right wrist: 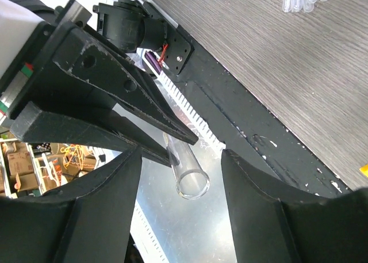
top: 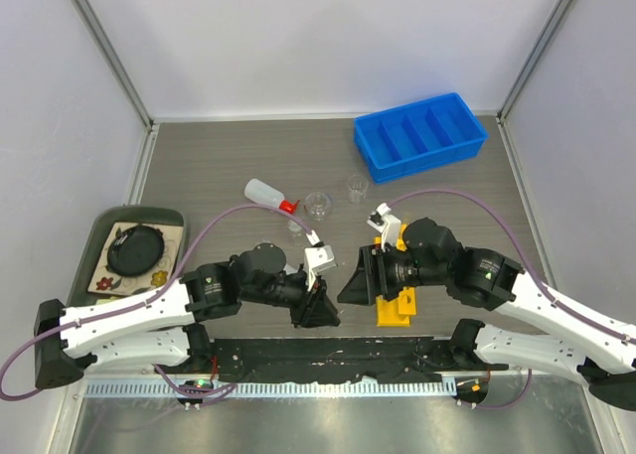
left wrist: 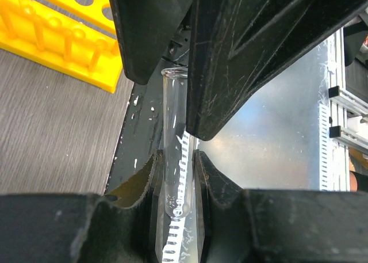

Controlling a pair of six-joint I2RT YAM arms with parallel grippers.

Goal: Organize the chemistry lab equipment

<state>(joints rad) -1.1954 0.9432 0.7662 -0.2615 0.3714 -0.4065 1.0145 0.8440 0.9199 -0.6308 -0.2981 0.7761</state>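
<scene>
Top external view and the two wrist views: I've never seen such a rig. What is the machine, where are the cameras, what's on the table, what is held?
The machine is two robot arms, left and right, bolted at the near edge of a table. The top view looks down from above and behind them; each wrist view comes from a camera on that arm's wrist. On the table lie a blue bin, a white squeeze bottle, small glass beakers, a yellow rack and a dark green tray. The left gripper pinches a clear test tube. The right gripper is open, its fingers either side of the tube's open end.
</scene>
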